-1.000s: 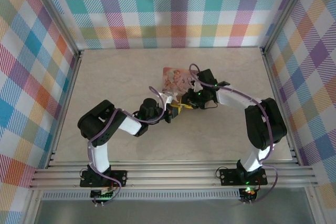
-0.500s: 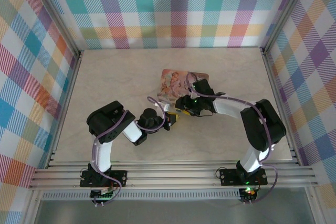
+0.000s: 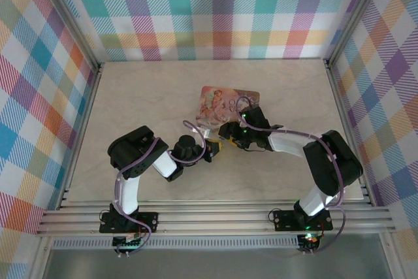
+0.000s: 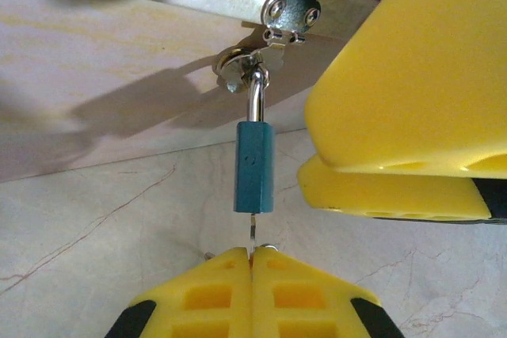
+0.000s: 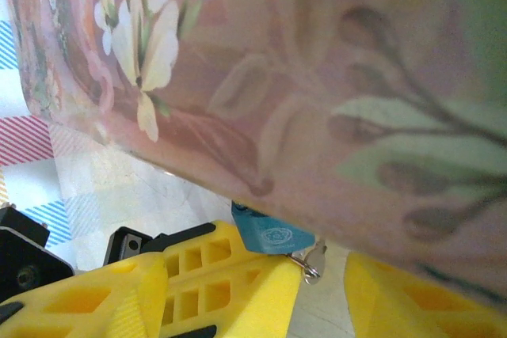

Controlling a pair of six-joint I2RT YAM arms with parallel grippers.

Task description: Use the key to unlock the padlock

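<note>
Left wrist view: the padlock (image 4: 254,166), a small teal block with a silver shackle, hangs upright from the metal hasp (image 4: 290,12) on the edge of the tin box (image 3: 228,99). The shackle is threaded through the hasp ring. The key (image 4: 252,235) shows as a thin metal blade running straight down from the bottom of the padlock. Its lower end goes in between the yellow fingertips of the left pincer (image 4: 251,263), which are pressed together and pinching it. Pale marbled surface (image 4: 119,219) lies beneath them.

Just right of the padlock, and apart from it, are two large yellow fingers (image 4: 412,77) of the right pincer (image 3: 227,130).

Right wrist view: the pink flowered box wall is close overhead. The teal padlock peeks out under its lower edge, with a small silver ring (image 5: 313,269) just beside it. The right pincer is spread, with yellow fingers at the bottom left and bottom right, gripping nothing.

Top external view: the box lies near the middle of the surface. Both arms reach in toward its near edge, and the two pincers are close together there. The padlock and key are too small to make out from this height.
</note>
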